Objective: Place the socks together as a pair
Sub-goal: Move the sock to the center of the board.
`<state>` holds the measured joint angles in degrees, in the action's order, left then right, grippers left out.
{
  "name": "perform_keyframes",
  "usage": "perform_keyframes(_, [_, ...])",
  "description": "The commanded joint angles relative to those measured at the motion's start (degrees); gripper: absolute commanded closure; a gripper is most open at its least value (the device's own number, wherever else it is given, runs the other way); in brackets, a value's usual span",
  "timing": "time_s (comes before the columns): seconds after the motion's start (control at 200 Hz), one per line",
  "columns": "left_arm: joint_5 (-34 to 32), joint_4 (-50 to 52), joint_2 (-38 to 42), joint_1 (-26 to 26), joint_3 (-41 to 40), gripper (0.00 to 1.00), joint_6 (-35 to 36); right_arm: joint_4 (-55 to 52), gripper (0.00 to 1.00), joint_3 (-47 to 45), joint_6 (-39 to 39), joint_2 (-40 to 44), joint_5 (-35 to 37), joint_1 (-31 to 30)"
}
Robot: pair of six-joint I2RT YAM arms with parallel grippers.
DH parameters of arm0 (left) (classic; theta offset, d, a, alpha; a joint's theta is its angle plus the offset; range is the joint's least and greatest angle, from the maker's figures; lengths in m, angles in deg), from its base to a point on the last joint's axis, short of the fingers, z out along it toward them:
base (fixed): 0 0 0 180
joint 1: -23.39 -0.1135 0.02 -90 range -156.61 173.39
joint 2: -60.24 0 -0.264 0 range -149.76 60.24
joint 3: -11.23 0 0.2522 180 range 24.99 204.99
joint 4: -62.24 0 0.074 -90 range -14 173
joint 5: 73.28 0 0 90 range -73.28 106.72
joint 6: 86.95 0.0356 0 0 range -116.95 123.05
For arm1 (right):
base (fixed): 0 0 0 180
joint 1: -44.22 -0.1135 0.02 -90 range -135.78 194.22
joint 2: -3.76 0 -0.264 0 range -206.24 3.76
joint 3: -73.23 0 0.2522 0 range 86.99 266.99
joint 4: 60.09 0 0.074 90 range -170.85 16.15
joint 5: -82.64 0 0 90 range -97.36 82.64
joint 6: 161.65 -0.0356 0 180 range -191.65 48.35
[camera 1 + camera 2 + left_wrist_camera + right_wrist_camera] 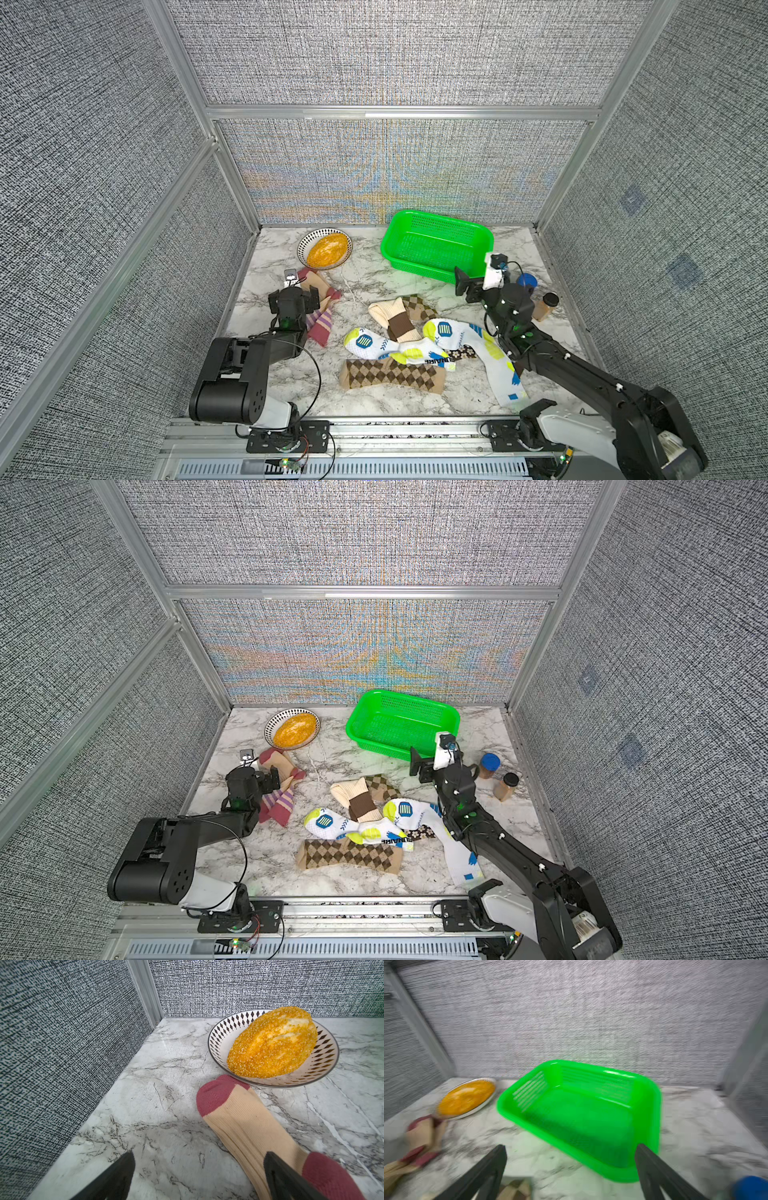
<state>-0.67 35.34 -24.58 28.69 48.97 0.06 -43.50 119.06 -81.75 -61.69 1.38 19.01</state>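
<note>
Left wrist: maroon-peach sock (249, 1126) beneath left gripper (199, 1154)

Both arms are matte black. The left arm (232, 374) has blocky, rounded joint housings, and the right arm (582, 374) carries small white clips along its link. Each has a white shell (272, 411) near its base, a green light (286, 322) by the wrist and a thin looping black cable (320, 376). The fingers (286, 1178) are black, tapering wedges.
</note>
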Motion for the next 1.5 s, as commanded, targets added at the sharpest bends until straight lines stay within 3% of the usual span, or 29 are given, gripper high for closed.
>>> perform_keyframes(0.0, [0.9, -1.2, 0.3, -0.3, -0.1, 0.01, 0.1, -19.3, 0.06, 4.3, -7.9, -2.8, -13.1, -3.7])
perform_keyframes(0.215, [0.8, -1.2, 0.2, -0.3, 0.0, 0.01, 0.1, -30.1, 0.13, 8.3, -10.8, -10.6, -18.5, -11.6])
perform_keyframes(0.395, [1.3, -1.2, 0.2, -0.5, 0.0, 0.01, 0.2, -31.2, 0.14, 6.7, -14.3, -11.7, -20.7, -16.7])
perform_keyframes(0.465, [9.4, -3.5, 3.1, -0.2, -1.1, 0.01, 4.3, -33.3, 0.15, 7.4, -15.1, -13.0, -19.3, -18.8])
perform_keyframes(0.525, [1.9, 7.7, 9.1, 3.5, 2.5, 0.01, 5.5, -33.9, 0.17, 7.5, -16.1, -14.0, -19.0, -20.0])
perform_keyframes(0.605, [-3.1, 30.6, 15.2, 4.4, 11.6, 0.01, -3.0, -33.6, 0.26, 7.5, -17.6, -16.5, -18.9, -20.5])
perform_keyframes(0.725, [-1.7, 45.8, 23.0, 8.7, 15.8, 0.01, -11.3, -33.6, 0.47, 9.5, -18.9, -22.1, -17.8, -21.0])
perform_keyframes(0.806, [-1.3, 53.2, 28.0, 12.7, 16.9, 0.01, -16.4, -36.7, 0.62, 12.0, -19.2, -25.7, -13.3, -21.3])
perform_keyframes(0.886, [1.7, 58.7, 32.1, 16.7, 16.9, 0.01, -20.8, -40.1, 0.71, 13.4, -19.9, -28.5, -7.1, -21.2])
perform_keyframes(1.066, [5.8, 65.1, 34.1, 29.4, 15.7, 0.01, -28.3, -44.2, 0.76, 12.5, -23.9, -29.6, 6.3, -18.5])
perform_keyframes(1.266, [3.7, 71.6, 32.3, 45.0, 13.8, 0.01, -37.1, -40.5, 0.76, 6.7, -26.5, -22.8, 7.3, -9.1])
perform_keyframes(1.376, [5.7, 74.5, 32.6, 48.0, 11.0, 0.02, -41.7, -37.9, 0.72, 7.0, -25.7, -18.3, 6.4, -8.6])
perform_keyframes(1.496, [9.3, 71.9, 31.3, 48.6, 7.3, 0.06, -44.2, -35.1, 0.59, 7.0, -23.9, -14.8, 2.0, -9.2])
